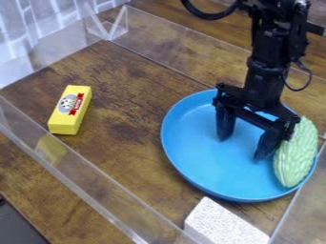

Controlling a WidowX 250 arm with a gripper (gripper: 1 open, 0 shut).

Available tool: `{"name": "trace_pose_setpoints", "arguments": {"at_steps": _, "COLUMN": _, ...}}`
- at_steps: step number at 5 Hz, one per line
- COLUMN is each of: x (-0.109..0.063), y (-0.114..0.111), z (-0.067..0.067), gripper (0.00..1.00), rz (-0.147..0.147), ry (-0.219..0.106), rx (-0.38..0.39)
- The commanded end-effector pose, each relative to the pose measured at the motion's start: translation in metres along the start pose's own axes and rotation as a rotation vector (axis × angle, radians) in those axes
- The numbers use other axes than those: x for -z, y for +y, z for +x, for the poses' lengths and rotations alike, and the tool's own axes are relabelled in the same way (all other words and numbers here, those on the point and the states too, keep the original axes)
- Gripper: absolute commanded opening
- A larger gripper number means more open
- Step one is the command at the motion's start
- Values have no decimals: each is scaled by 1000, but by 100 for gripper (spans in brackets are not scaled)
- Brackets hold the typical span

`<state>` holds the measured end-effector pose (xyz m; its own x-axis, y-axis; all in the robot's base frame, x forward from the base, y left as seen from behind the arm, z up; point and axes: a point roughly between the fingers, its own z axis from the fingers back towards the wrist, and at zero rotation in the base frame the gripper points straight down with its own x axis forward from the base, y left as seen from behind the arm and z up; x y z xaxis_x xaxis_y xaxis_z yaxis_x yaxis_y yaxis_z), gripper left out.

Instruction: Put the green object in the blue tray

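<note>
The tool (247, 126) stood over the tray (201, 164), its two black fingers spread wide with nothing visible between them. The green object (295, 152) lay at the tray's right rim in my view, long axis running up the picture, just beside the nearer finger. I could not confirm whether that finger touched it, nor whether the object rested fully inside the rim or partly on it.

Handling, as I judged it: light, slightly soft, with a ridged skin likely to resist slipping; breakage seemed unlikely. I rated the waist, gripped across the narrow width, as the correct hold; a hold at either end risked pivoting.

The placement appeared nearly complete. If correction was required, the next step was a gentle nudge or regrip toward the tray's middle. Caution: pressing on the rim could have slid the tray across the surface (112, 88). The yellow block (71, 110) left of the tray and the white block (226, 223) below it required no action.
</note>
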<state>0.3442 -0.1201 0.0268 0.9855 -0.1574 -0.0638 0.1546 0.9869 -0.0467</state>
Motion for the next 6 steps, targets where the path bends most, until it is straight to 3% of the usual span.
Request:
{"name": "trace_pose_setpoints", "arguments": {"at_steps": 1, "x": -8, "y": -7, "z": 16, "gripper": 100, "rz": -4, "ry": -69, "rx": 19}}
{"name": "trace_pose_setpoints", "arguments": {"at_steps": 3, "x": 2, "y": -7, "z": 25, "gripper": 100, "rz": -1, "ry": -67, "rx": 16}}
{"name": "trace_pose_setpoints", "arguments": {"at_steps": 6, "x": -17, "y": 4, "z": 15, "gripper": 100, "rz": 16, "ry": -58, "rx": -18}}
